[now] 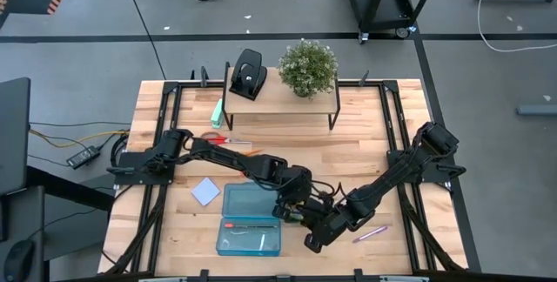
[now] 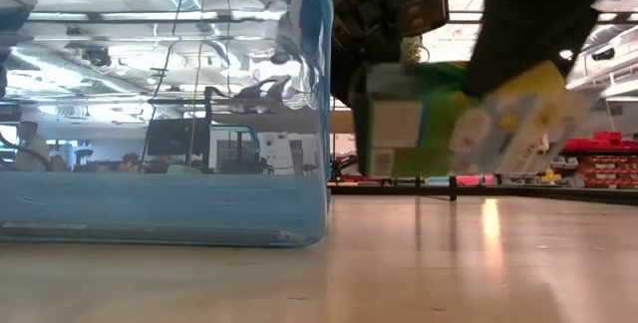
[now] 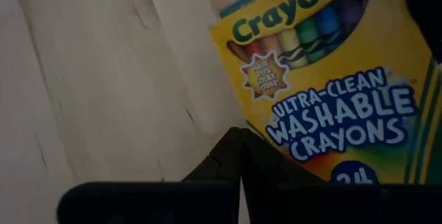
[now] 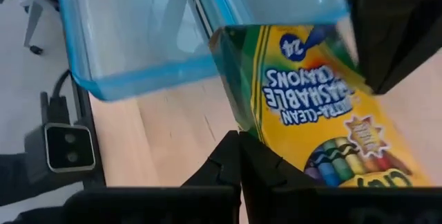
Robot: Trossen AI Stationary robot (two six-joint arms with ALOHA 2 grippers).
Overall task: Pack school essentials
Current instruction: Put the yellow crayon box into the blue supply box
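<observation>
The yellow-green crayon box (image 2: 459, 119) hangs tilted above the wood table, just right of the clear blue container (image 2: 164, 104). My left gripper (image 1: 294, 202) and my right gripper (image 1: 318, 230) meet at it near the table's front middle, both shut on it. The left wrist view shows the box's printed front (image 3: 324, 79), and so does the right wrist view (image 4: 318, 106). A pale blue note pad (image 1: 206, 191) lies flat left of the container. A pink-purple pen (image 1: 370, 234) lies to the right. Red-handled scissors (image 1: 218, 139) and pencils (image 1: 242, 148) lie farther back. My left gripper has the crayon box at its lower end, by the printed "24" (image 3: 345, 175). The shut fingers (image 3: 228, 155) cover the place of contact. The box is lifted clear of the table and tilted. My right gripper meets the box at its green long side (image 4: 242, 117), toward the end with the drawn crayons. Its shut fingers (image 4: 231, 158) hide the hold itself. The box slants away from them toward the container, clear of the table.
The blue container (image 1: 252, 202) lies beside its second half (image 1: 251, 234), which holds some items. At the back, a wooden riser (image 1: 278, 99) carries a black hole punch (image 1: 248, 73) and a potted plant (image 1: 307, 64). A mint-green block (image 1: 215, 112) lies beside it.
</observation>
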